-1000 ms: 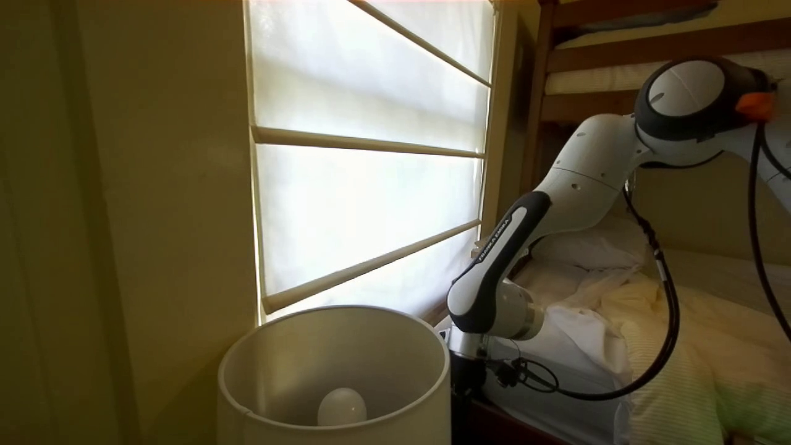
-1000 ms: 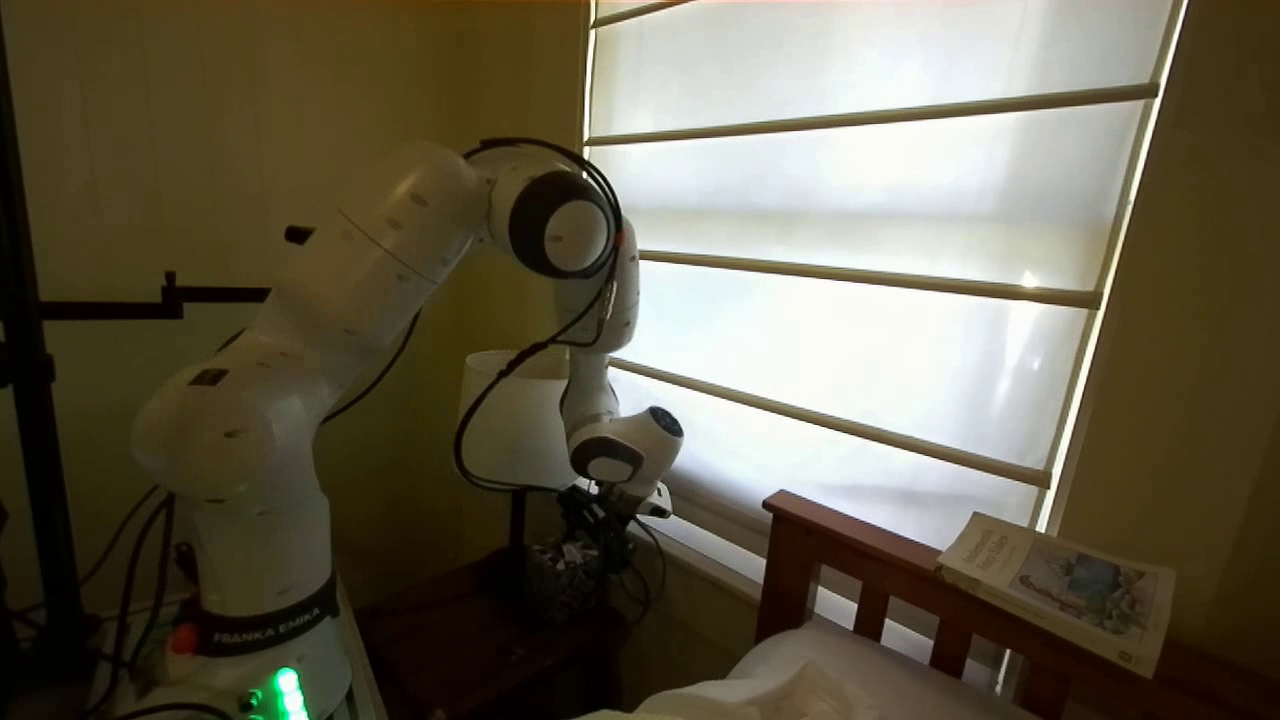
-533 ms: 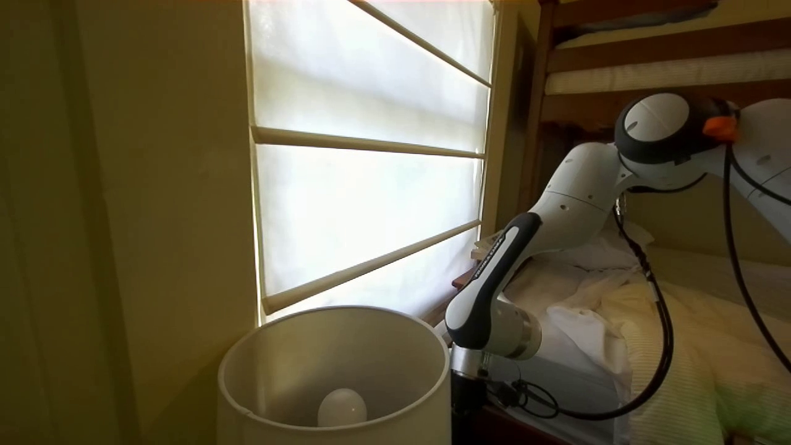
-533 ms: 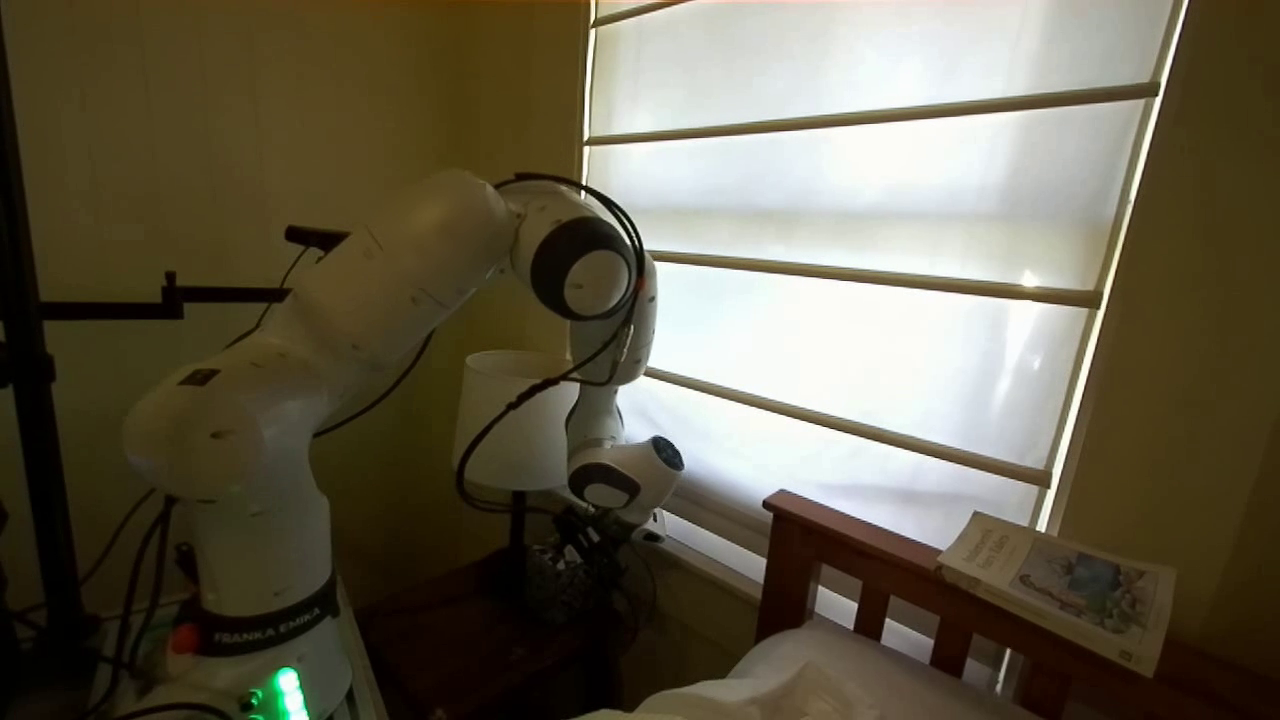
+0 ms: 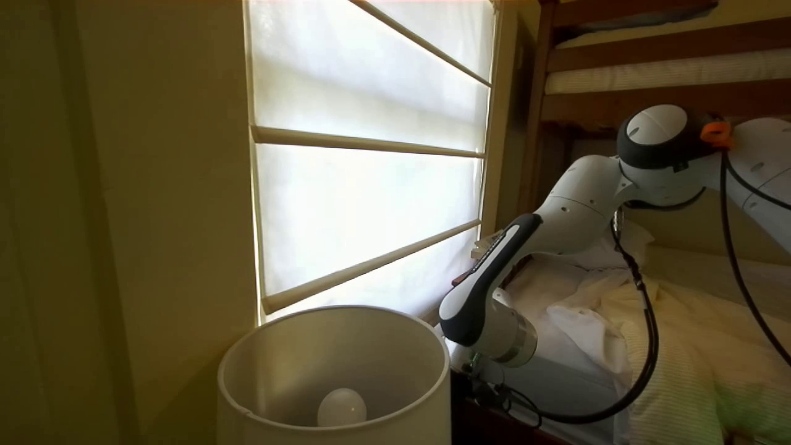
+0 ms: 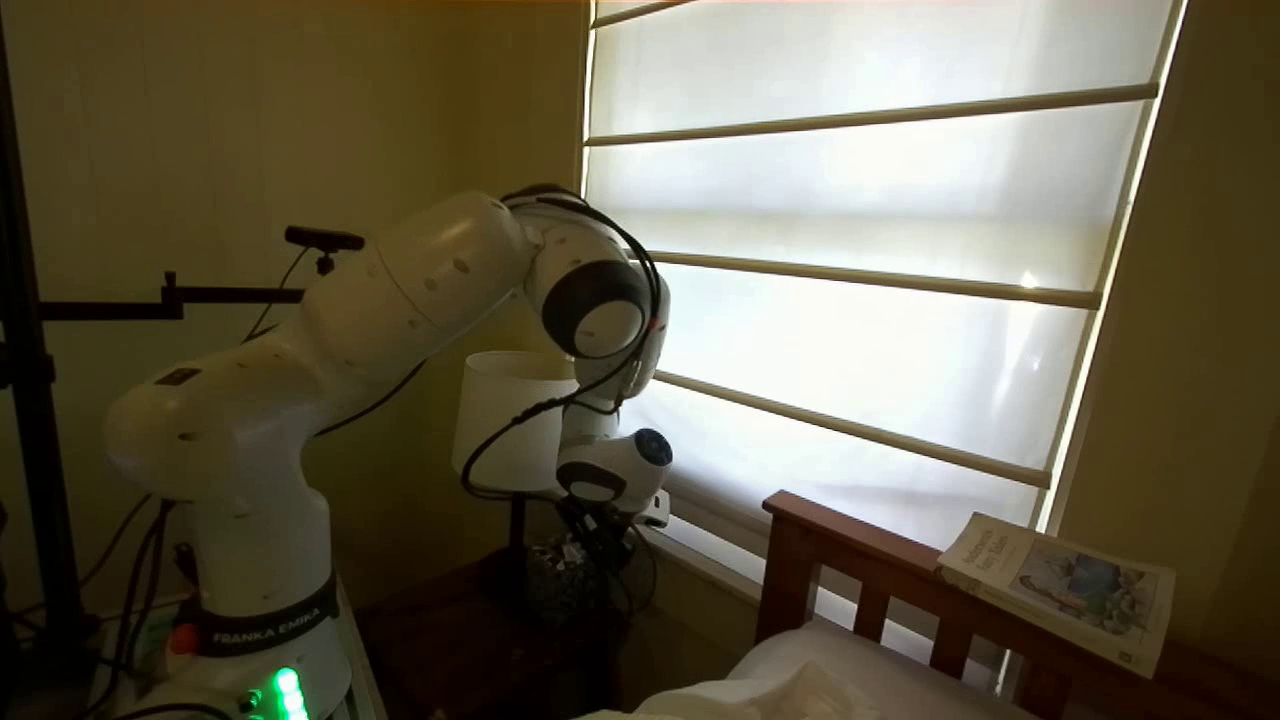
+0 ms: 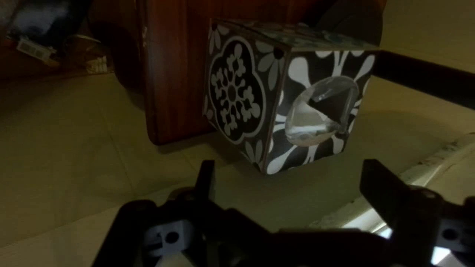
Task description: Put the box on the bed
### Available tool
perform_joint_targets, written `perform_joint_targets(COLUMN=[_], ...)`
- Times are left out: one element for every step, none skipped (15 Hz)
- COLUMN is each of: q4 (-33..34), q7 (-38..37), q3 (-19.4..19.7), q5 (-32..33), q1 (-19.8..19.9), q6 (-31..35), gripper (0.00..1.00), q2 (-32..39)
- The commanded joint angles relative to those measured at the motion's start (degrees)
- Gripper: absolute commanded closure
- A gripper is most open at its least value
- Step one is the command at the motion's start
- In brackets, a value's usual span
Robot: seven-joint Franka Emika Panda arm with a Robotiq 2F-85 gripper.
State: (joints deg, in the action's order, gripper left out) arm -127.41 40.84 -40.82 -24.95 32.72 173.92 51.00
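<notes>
The box (image 7: 237, 89), a cube with a dark and white flower pattern and an oval clear-covered opening, stands near the edge of a red-brown wooden surface in the wrist view. It also shows dimly in an exterior view (image 6: 560, 585), beside the gripper (image 6: 600, 535). My gripper (image 7: 289, 165) is open in the wrist view, fingers wide apart, with nothing between them; the box lies beyond the fingertips, apart from them. The bed shows with white mattress and cream-yellow bedding (image 5: 680, 346) in an exterior view, and its wooden end rail (image 6: 860, 545) in an exterior view.
A lamp with a white shade (image 5: 334, 371) stands close beside the hand and partly hides it; the shade (image 6: 510, 420) also shows behind the arm. The box is on a dark bedside table (image 6: 450, 620). A book (image 6: 1060, 590) lies on the bed rail. A window blind (image 6: 850, 350) is behind.
The arm's elbow has come down and forward. The hand sank, then rose slightly and tilted within the last half second. The box has not visibly moved.
</notes>
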Motion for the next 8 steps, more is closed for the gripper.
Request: perform_joint_targets(q4=[-0.24,-0.20,-0.41,-0.39,-0.25,-0.06,0.49,0.84], q7=[-7.32,-8.98,-11.02,-13.34,-15.19,-16.48,-17.68,-18.87], q3=[-1.87,-1.79,-1.29,-0.53,0.28,0.71,1.46,2.16], q5=[4.88,6.53,8.26,10.09,12.27,14.47,16.38,17.99], q1=[1.90,2.11,1.83,1.27,0.74,0.65,0.06,-0.49], q6=[4.64,5.20,6.01,6.56,7.09,7.46,7.74,8.13], gripper=[0.00,0.00,0.00,0.00,0.00,0.00,0.00,0.00], q2=[4.69,5.61,6.06,6.32,6.76,7.50,8.23,8.80])
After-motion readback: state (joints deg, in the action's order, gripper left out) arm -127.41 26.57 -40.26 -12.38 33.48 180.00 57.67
